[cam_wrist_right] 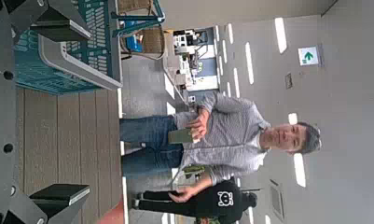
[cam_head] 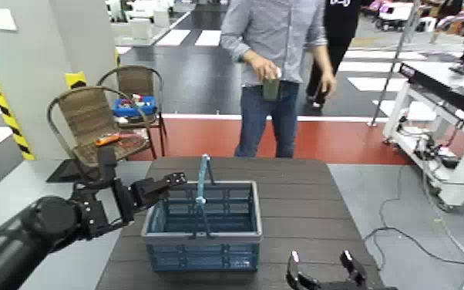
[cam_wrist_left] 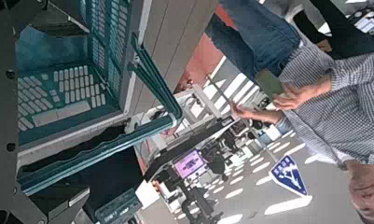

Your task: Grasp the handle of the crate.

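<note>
My right gripper (cam_head: 325, 266) sits lowest and nearest to me at the table's (cam_head: 304, 208) front edge, fingers spread wide with nothing between them; the crate (cam_head: 203, 225) lies just off to its left and a little farther out. In the right wrist view the crate's pale rim (cam_wrist_right: 77, 63) shows beyond those fingers, clear of them.

My left gripper (cam_head: 166, 185) is at the crate's far left corner, reaching in from the left. Its fingers are parted and hold nothing. The handle (cam_head: 203, 193) stands upright across the crate's middle, just to the right of the fingertips, apart from them as far as I can see. The left wrist view shows the handle (cam_wrist_left: 157, 79) as a thin teal bar running between the finger (cam_wrist_left: 91, 154) and the crate's lattice wall (cam_wrist_left: 59, 89).

Behind the left arm stand two wicker chairs (cam_head: 89, 123), one carrying an orange tool (cam_head: 112, 139), the other a blue tray (cam_head: 135, 106). Beyond the table's far edge a person (cam_head: 274, 69) in a checked shirt stands holding a dark object (cam_head: 271, 87). Farther right is a white bench (cam_head: 443, 131) with cables (cam_head: 405, 224) trailing across the floor.
</note>
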You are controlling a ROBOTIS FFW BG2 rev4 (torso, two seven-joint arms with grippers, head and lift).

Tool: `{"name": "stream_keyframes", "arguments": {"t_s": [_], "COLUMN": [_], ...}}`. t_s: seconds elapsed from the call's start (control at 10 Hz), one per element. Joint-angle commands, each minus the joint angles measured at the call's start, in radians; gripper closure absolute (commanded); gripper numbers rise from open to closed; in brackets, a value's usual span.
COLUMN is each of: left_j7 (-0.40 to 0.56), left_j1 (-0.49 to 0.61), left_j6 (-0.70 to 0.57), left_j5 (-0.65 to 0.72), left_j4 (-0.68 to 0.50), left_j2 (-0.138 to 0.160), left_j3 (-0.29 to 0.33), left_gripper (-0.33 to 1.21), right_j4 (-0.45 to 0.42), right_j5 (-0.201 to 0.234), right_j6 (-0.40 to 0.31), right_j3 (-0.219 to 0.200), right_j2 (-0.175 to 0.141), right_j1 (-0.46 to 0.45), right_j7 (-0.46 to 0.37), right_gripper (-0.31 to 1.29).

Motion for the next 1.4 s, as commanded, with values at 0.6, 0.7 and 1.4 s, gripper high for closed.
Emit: {"name": "stream_keyframes", "arguments": {"t_s": [0.6,0.7,1.4], "left_j7": [-0.045,-0.062,-0.098], "left_j1": [-0.201,-0.216,-0.245], "left_j6": [0.126,0.152,0.146], "left_j5": [0.122,0.136,0.190], "left_j4": [0.219,0.232,0.270], "left_j2": [-0.045,-0.048,-0.072], "left_j3": [-0.159,-0.186,-0.251], "left_gripper": [0.11,0.11,0.11], "right_j4": [0.015,0.016,0.025], "right_j5": [-0.012,-0.014,-0.022], "right_j6": [-0.012,-0.012,-0.020], "right_j3": [0.012,0.013,0.026], "right_j2": [-0.003,-0.003,-0.005], "right_j1": [-0.016,-0.018,-0.025], "right_j7": [0.003,0.003,0.006], "right_gripper": [0.15,0.15,0.15]}}
